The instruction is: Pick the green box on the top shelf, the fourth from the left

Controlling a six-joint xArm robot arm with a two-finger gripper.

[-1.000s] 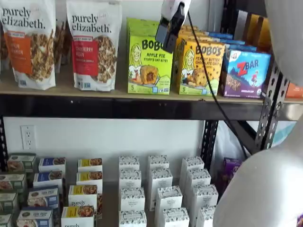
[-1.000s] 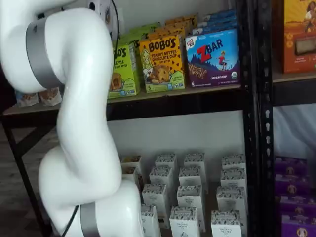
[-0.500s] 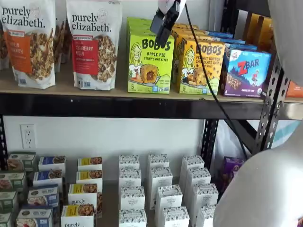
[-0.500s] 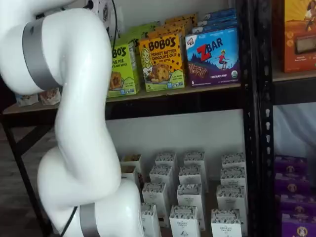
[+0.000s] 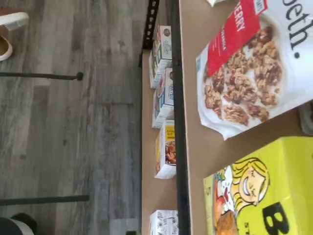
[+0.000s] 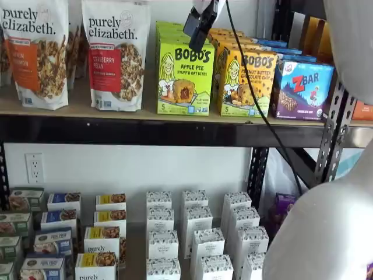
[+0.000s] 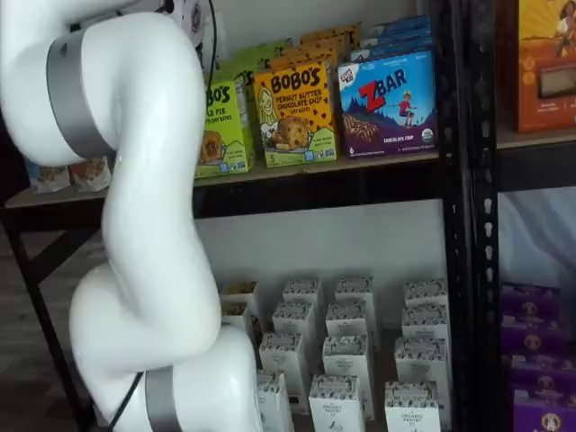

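The green box point(image 6: 185, 79) stands upright on the top shelf point(image 6: 145, 132), between a granola bag and the yellow-orange Bobo's box point(image 6: 246, 83). More green boxes stand in a row behind it. My gripper point(image 6: 197, 29) hangs from the upper edge in a shelf view, in front of the box's upper right corner, open and holding nothing. The green box point(image 7: 220, 126) is partly hidden by my white arm point(image 7: 144, 207) in a shelf view. The wrist view shows the green box's front point(image 5: 264, 191) and the shelf board point(image 5: 195, 73).
Two Purely Elizabeth granola bags point(image 6: 115, 55) stand left of the green box, and a blue ZBar box point(image 6: 303, 88) sits at the right. A black rack post point(image 7: 459, 180) rises at the right. Small white boxes point(image 6: 195, 233) fill the lower shelf.
The gripper has risen and shifted slightly left, still in front of the green box's upper right corner. The boxes have not moved.
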